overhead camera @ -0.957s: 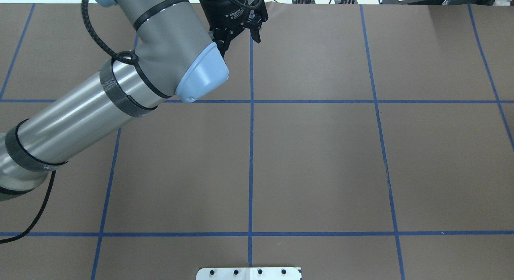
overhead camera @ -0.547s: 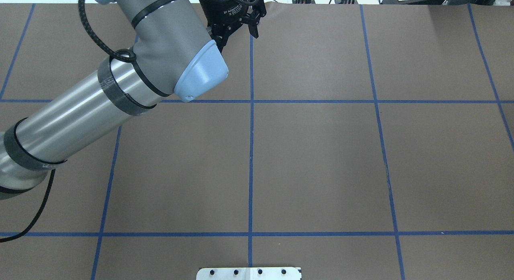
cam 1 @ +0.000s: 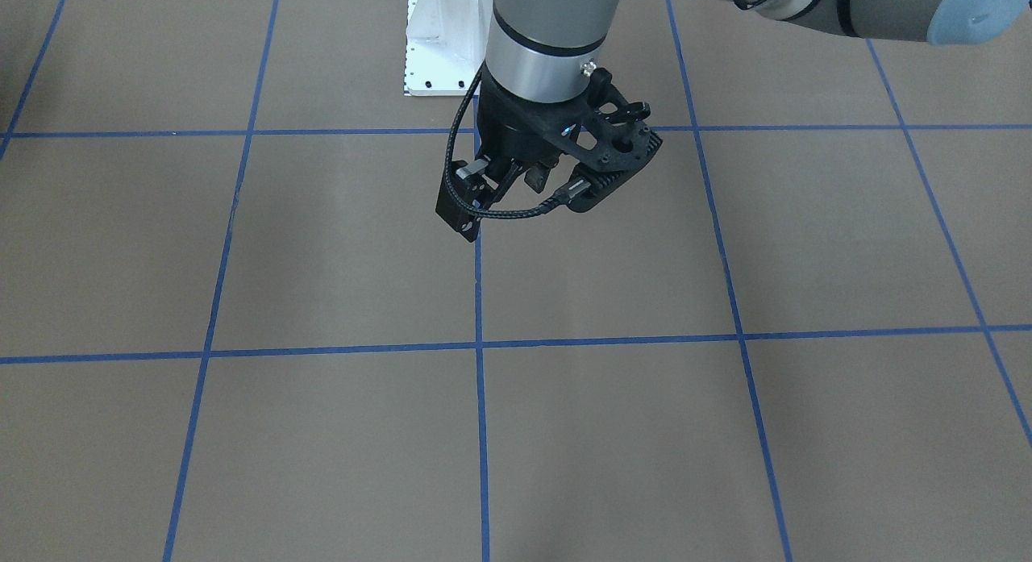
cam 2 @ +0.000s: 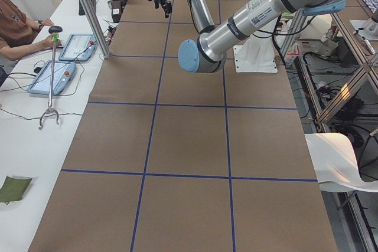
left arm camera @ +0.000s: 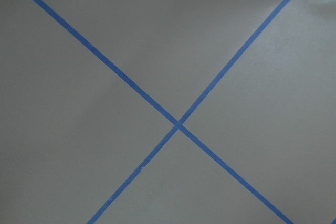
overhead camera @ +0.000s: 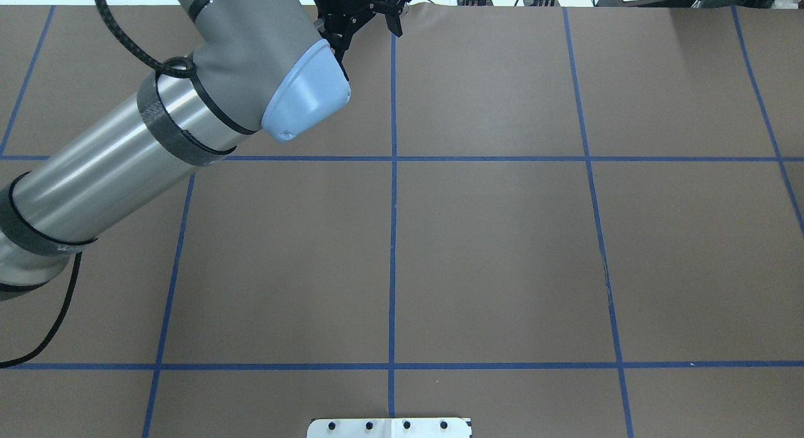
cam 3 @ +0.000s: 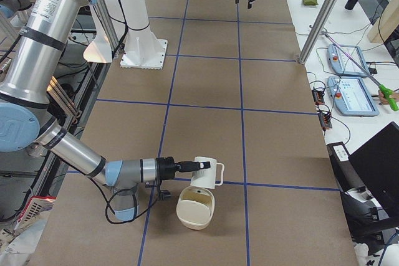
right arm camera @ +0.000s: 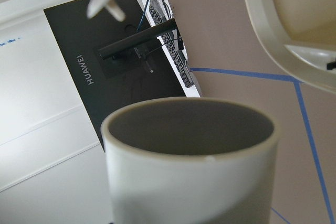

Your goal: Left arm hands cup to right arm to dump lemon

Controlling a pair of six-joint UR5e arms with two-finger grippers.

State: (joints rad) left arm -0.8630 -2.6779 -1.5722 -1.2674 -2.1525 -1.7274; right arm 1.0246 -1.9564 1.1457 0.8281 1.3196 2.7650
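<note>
Hovering released and empty above the tabletop (overhead camera: 502,249): left pincer (overhead camera: 370,31). Cup (cam 3: 207,174) at right pincer (cam 3: 193,166) tip, just beside cream bowl (cam 3: 194,223); this pincer is clenched on the cup.

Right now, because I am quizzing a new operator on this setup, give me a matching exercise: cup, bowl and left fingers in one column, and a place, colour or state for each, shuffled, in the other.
Things:
1. cup
2. bowl
3. left fingers

Places and states:
A. apart, holding nothing, above a blue tape line
B. cream-coloured, resting on the table
C. white, at the tip of the right arm, next to the bowl

Pairs: 1-C, 2-B, 3-A.
</note>
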